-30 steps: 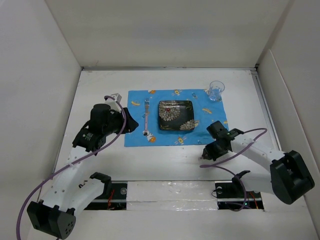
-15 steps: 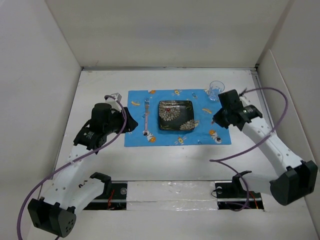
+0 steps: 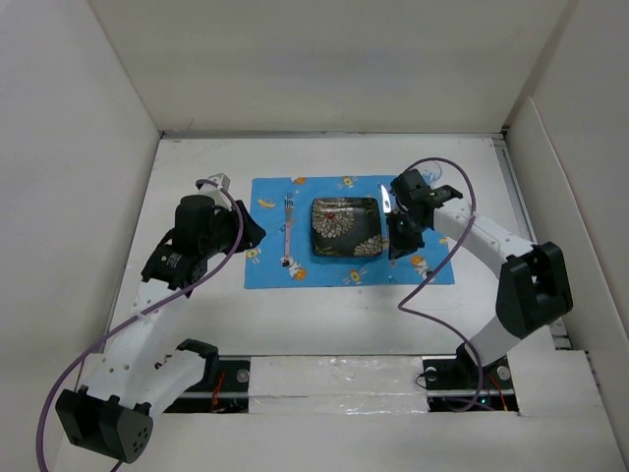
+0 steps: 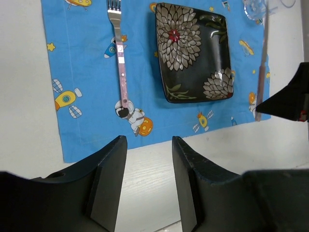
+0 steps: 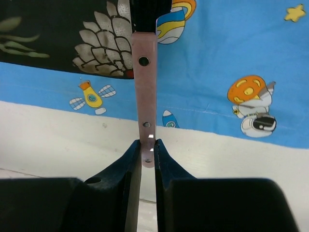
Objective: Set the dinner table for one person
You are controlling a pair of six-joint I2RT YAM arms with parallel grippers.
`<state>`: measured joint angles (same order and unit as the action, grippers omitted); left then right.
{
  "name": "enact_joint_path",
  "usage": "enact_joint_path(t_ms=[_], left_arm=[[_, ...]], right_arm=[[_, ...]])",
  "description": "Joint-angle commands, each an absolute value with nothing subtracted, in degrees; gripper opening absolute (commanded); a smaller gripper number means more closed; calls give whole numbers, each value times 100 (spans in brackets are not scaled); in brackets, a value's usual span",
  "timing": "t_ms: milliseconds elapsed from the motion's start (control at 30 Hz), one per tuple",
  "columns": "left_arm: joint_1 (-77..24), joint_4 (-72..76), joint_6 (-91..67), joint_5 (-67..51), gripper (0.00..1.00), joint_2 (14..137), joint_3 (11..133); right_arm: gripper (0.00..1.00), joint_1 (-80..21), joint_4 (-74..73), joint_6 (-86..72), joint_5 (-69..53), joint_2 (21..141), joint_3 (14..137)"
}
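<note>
The white dinner table (image 3: 324, 315) carries a blue cartoon-print placemat (image 3: 270, 270). On the mat lie a black square flower-patterned plate (image 3: 346, 228) and, to its left, a pink-handled fork (image 3: 287, 231). My right gripper (image 3: 397, 250) is shut on the end of the pink handle of a knife (image 3: 386, 202) and holds it over the mat just right of the plate. The right wrist view shows the pads (image 5: 136, 154) clamping the knife (image 5: 145, 72). My left gripper (image 3: 257, 236) is open and empty at the mat's left edge; its wrist view shows the open jaws (image 4: 148, 142).
A clear glass (image 4: 253, 7) stands at the mat's far right corner, beside my right wrist. A purple cable (image 3: 462, 211) loops over my right arm. White walls enclose the table on three sides. The knife also shows in the left wrist view (image 4: 261, 82).
My right arm has swung from the near right of the table up and left to the plate's right side, carrying the knife. My left arm has barely moved.
</note>
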<state>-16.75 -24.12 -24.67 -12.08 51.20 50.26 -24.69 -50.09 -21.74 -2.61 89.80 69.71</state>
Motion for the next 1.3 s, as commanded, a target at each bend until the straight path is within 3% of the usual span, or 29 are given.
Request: enact_joint_path(t_ms=[0, 467, 1267], left_arm=[[-1644, -2215, -2663, -1055, 39, 5168, 5300], [-1644, -1969, -2927, -915, 38, 5212, 5229], [-1644, -2039, -2795, -791, 39, 5440, 5282]], right_arm=[[0, -2294, -4861, -1451, -826, 9236, 7181], [0, -1547, -4851, -1160, -712, 10634, 7901], [1, -1283, -4729, -1336, -387, 11013, 7813]])
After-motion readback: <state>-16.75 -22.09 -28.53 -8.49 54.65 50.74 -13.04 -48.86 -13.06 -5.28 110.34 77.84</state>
